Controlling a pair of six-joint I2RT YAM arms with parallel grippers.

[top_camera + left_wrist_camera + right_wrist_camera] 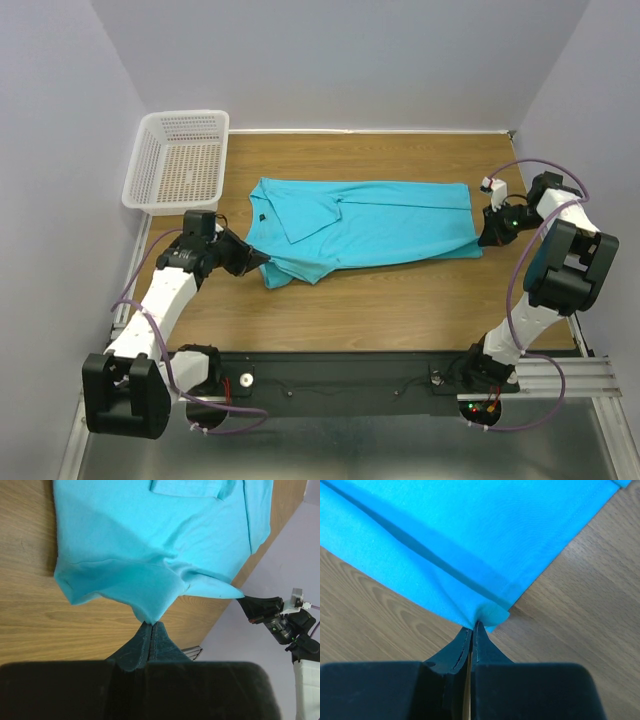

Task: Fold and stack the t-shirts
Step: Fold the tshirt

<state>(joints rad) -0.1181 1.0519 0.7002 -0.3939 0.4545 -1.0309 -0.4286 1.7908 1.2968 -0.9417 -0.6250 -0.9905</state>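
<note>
The turquoise t-shirt [370, 228] lies lengthwise across the wooden table, partly folded, with a sleeve turned over near the neck and a small dark label showing. My left gripper [262, 259] is shut on the shirt's near left edge; in the left wrist view the cloth [150, 555] is pinched at the gripper [151, 623]. My right gripper [486, 237] is shut on the shirt's near right hem corner; in the right wrist view the corner [490, 612] bunches at the gripper [475, 624].
A white mesh basket [178, 160] stands at the table's far left corner. Bare wooden table [400, 300] lies between the shirt and the arm bases. Purple walls close in on both sides and the back.
</note>
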